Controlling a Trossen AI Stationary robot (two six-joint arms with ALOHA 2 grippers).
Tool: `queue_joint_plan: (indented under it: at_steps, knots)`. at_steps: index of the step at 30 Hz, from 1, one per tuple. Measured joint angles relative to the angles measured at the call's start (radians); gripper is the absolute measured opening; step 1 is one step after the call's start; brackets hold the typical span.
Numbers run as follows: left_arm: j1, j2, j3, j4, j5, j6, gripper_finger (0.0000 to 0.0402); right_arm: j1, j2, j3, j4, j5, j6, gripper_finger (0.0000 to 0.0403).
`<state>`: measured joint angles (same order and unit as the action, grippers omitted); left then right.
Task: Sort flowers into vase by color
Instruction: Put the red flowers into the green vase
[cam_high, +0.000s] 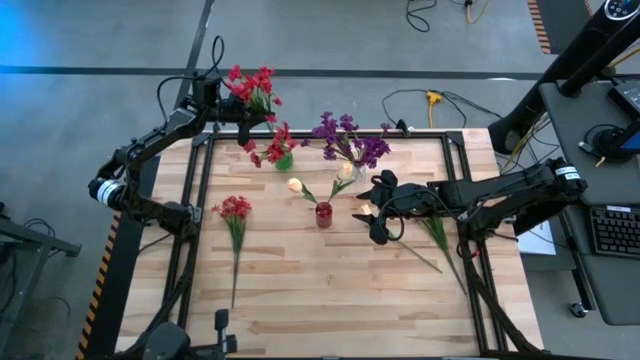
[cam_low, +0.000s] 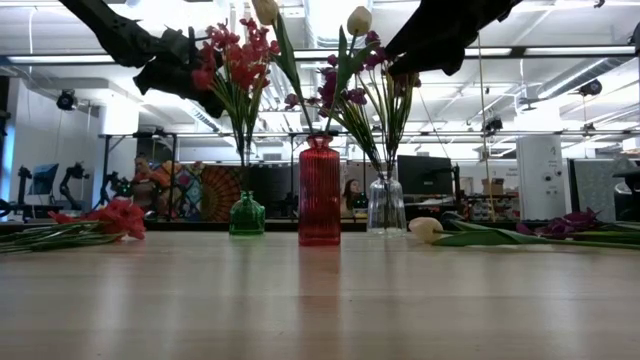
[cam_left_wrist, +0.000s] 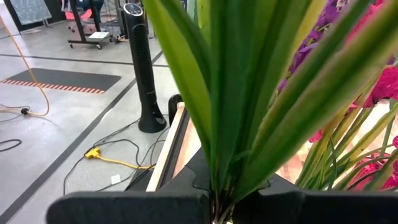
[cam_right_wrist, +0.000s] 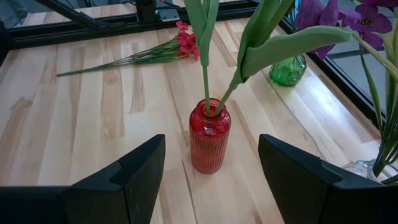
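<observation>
Table (cam_high: 330, 290) holds three vases in a loose row across the far half. Left gripper (cam_high: 243, 118) is at about 11 o'clock from table centre, above the green vase (cam_high: 285, 160), clamped shut on a red sprig (cam_high: 255, 88) well up the stem, where the leaves begin. Right gripper (cam_high: 378, 212) hovers just at 3 o'clock of the red vase (cam_high: 323, 214), fingers spread wide, holding nothing.

Step in hand, as I read it: seat the red sprig in the green vase, which already has red blooms.
- Bring the stem tip over the vase mouth before lowering; the stem is long and the vase looks small and tippy.
- Keep the descent vertical so the sprigs already in there aren't levered out.
- Release only once the stem is well inside.

Still loose on the table: a red sprig (cam_high: 235, 215) at 9 o'clock, a cream one (cam_low: 428, 228) and a purple one (cam_low: 570, 222) lying on the right arm's side.

View differences:
- High view gives layout and which arm is which.
- Low view shows vase heights, the clear vase (cam_low: 386, 204) with purple stems, and a person far behind.
- Right wrist view shows two green stems entering the red vase mouth; blooms are out of frame.
- Left wrist view shows the grip point on the leaves; the vase is hidden.
</observation>
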<state>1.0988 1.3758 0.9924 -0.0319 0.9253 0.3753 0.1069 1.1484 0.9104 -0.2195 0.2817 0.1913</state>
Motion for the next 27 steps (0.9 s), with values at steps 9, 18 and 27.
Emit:
queue_joint_plan:
  at_steps: [9, 18, 27]
  knots:
    - [0.0, 0.0, 0.0, 0.0, 0.0, 0.011, 0.0002, 0.0, 0.0, 0.0, 0.0, 0.0, 0.0, 0.0251]
    - [0.0, 0.0, 0.0, -0.002, 0.0, 0.011, 0.0011, 0.0, 0.0, 0.0, 0.0, 0.0, 0.0, 0.0251]
    - [0.001, 0.0, 0.0, -0.011, 0.0, 0.009, 0.0029, 0.0, 0.0, 0.0, 0.0, 0.0, 0.0, 0.0251]
